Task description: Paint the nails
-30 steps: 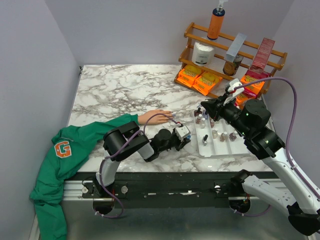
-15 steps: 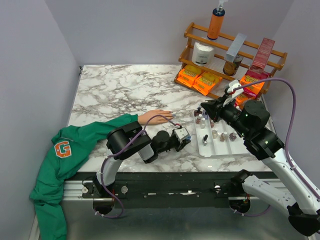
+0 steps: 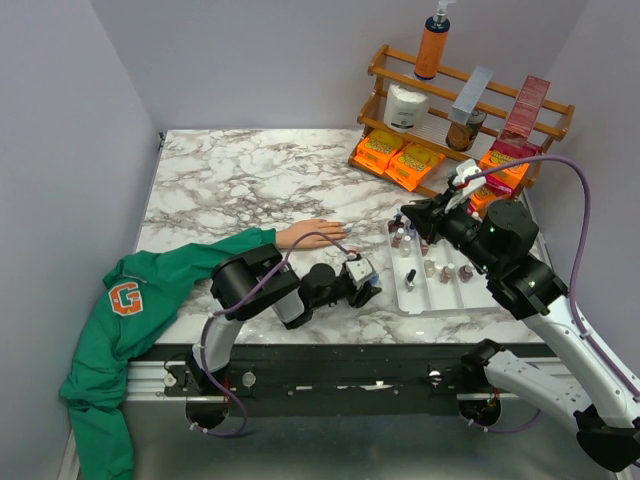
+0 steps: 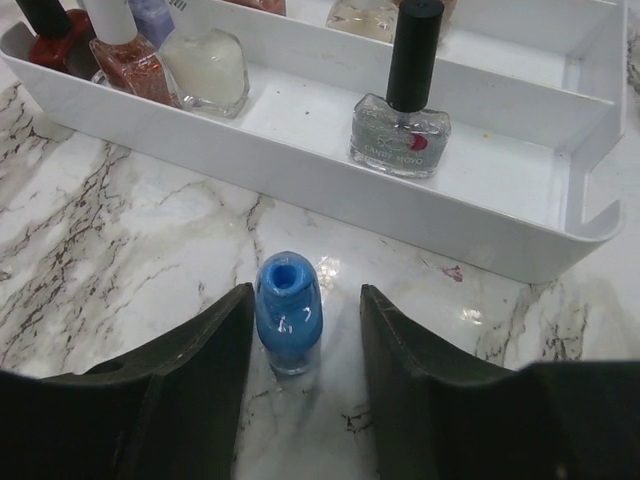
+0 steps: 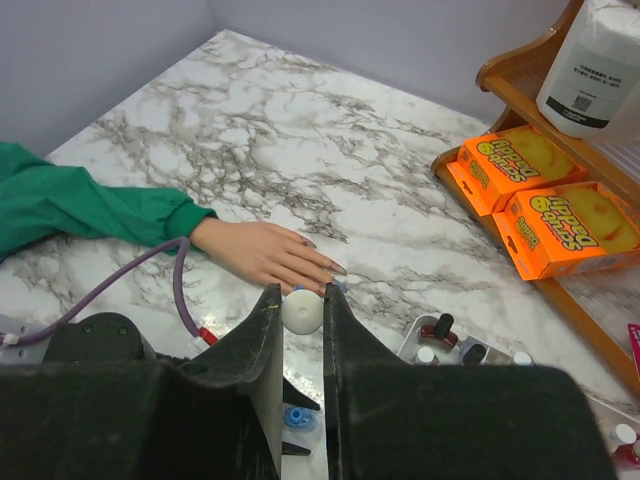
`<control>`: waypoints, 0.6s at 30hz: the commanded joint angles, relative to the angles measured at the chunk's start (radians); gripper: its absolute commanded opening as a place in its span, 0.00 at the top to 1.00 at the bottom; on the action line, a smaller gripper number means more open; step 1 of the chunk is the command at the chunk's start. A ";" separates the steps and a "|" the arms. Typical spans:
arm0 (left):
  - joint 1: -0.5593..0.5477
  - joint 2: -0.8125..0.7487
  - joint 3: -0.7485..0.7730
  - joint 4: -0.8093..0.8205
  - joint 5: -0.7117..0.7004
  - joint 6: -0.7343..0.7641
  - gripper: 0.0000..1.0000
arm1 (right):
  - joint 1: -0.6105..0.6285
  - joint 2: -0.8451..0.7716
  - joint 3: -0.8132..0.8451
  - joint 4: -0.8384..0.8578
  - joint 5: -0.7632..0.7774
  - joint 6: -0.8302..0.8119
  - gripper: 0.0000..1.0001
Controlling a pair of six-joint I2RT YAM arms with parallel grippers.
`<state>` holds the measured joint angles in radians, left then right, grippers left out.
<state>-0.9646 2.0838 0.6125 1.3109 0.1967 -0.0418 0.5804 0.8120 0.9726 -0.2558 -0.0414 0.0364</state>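
The peach fake hand lies flat on the marble, its green sleeve trailing left. In the right wrist view its fingertip nails look dark and point right. My right gripper is shut on a white round brush cap, held above the marble just right of the fingertips; the brush itself is hidden. It hovers over the tray's left end in the top view. My left gripper is open around an uncapped blue polish bottle, which stands on the marble against the left finger.
A white tray with several polish bottles sits just beyond the blue bottle. A wooden rack with orange boxes, a jar and a pump bottle stands at the back right. The left arm's purple cable crosses below the hand.
My left gripper has shifted slightly toward the near edge. The right arm and the hand have not visibly moved.
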 commanded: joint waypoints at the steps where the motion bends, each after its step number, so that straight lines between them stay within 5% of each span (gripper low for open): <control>1: -0.006 -0.085 -0.074 0.024 0.067 0.029 0.39 | -0.004 0.007 0.005 0.000 -0.005 -0.006 0.99; 12: 0.006 -0.469 -0.203 -0.312 0.187 0.186 0.33 | -0.005 0.038 0.020 0.003 -0.034 -0.006 0.99; 18: 0.136 -0.576 -0.160 -0.707 0.337 0.114 0.33 | -0.007 0.053 0.054 0.006 -0.054 0.008 0.99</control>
<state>-0.8955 1.5658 0.4198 0.9539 0.4026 0.0830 0.5804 0.8562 0.9775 -0.2558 -0.0624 0.0372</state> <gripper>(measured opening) 0.674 0.213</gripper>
